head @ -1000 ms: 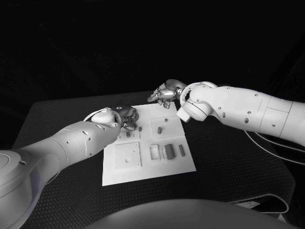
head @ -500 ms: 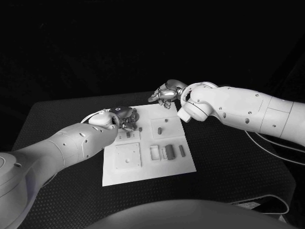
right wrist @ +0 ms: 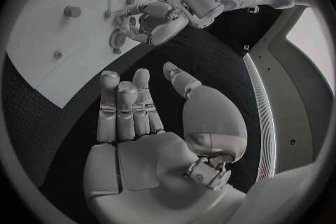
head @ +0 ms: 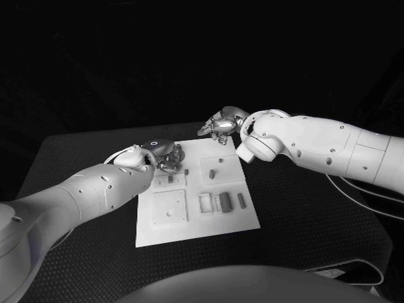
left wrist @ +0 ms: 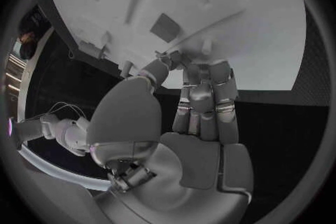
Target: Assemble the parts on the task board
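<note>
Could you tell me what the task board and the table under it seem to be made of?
Task board: probably matte white plastic, since it looks smooth with crisp recessed pockets. Table: black with a fine dotted grain, likely a textured rubber or fabric mat; uncertain.

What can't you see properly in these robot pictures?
- Head view: the left hand covers the far-left part of the task board, so whatever lies beneath it is hidden.
- Left wrist view: the fingertips sit at the board's edge; whether they pinch a part is too small to tell.
- Head view: the parts in the board's slots are too small to tell their fine details.
- Right wrist view: the right hand holds nothing.
</note>
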